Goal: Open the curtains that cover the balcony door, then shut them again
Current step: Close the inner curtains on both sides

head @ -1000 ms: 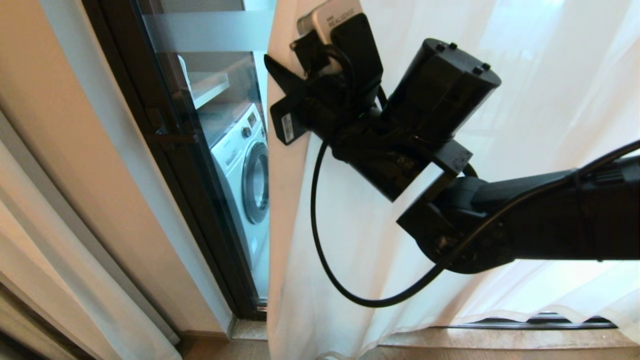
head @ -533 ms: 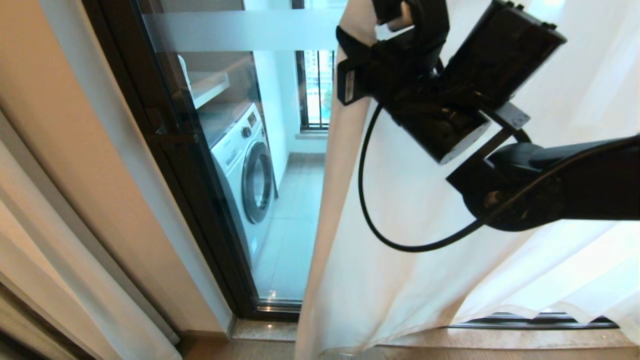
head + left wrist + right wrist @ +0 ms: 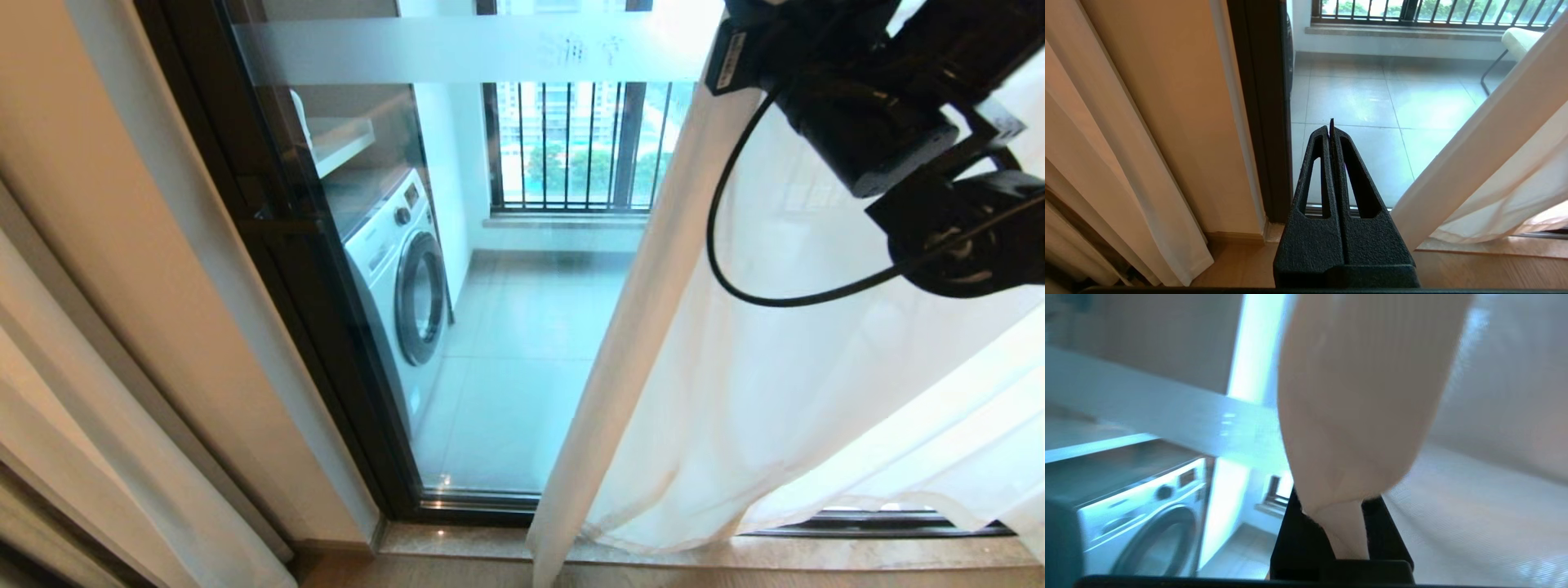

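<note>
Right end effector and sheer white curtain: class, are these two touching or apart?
Touching. The right wrist view shows the right end effector shut on the sheer white curtain, a bunched fold of fabric pinched between its fingers.

Lit by daylight pouring in through the door (image 3: pixel 522 269) glass from the balcony side; bright, cool, slightly bluish. Blown out to near white at upper right of the head view, where the curtain (image 3: pixel 784 384) glows from behind. Dark silhouette only on the right arm (image 3: pixel 914 122), with little surface detail. Warm and dimmer on the wall (image 3: pixel 106 269) at left. Sharp in the left wrist view; soft and smeared throughout the right wrist view, with the pinched fabric (image 3: pixel 1355 416) close up and out of focus.
</note>
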Motion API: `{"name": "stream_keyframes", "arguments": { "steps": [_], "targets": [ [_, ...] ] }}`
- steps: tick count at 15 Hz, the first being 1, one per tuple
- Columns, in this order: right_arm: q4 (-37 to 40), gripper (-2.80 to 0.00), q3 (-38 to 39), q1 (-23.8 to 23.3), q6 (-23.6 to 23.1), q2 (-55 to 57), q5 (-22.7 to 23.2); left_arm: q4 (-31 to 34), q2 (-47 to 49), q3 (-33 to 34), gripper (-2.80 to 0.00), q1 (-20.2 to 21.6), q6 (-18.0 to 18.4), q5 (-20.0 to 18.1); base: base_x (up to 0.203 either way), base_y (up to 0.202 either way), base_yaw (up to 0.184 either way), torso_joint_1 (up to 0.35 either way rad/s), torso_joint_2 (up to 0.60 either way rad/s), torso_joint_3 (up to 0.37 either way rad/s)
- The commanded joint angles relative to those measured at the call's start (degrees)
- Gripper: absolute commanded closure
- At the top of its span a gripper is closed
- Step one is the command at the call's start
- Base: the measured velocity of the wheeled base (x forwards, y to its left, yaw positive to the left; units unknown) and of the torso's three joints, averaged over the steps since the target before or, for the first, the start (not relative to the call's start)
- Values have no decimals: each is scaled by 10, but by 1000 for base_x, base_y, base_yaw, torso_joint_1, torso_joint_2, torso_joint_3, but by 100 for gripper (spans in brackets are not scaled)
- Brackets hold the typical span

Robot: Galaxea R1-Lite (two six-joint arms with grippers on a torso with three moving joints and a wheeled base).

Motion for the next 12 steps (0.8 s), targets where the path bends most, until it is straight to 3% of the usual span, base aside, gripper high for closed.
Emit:
{"name": "stream_keyframes", "arguments": {
  "steps": [1, 3, 4, 12],
  "targets": [
    [-3, 0, 0, -28, 0, -10, -1, 0, 0, 0, 0, 0, 0, 0, 0, 0, 0, 0, 0, 0],
    [0, 0, 1, -37, 2, -11, -1, 0, 0, 0, 0, 0, 0, 0, 0, 0, 0, 0, 0, 0],
    [0, -280, 1, -40, 4, -11, -1, 0, 0, 0, 0, 0, 0, 0, 0, 0, 0, 0, 0, 0],
    [-7, -280, 10, -45, 9, -14, -1, 0, 0, 0, 0, -1, 0, 0, 0, 0, 0, 0, 0, 0]
  ]
}}
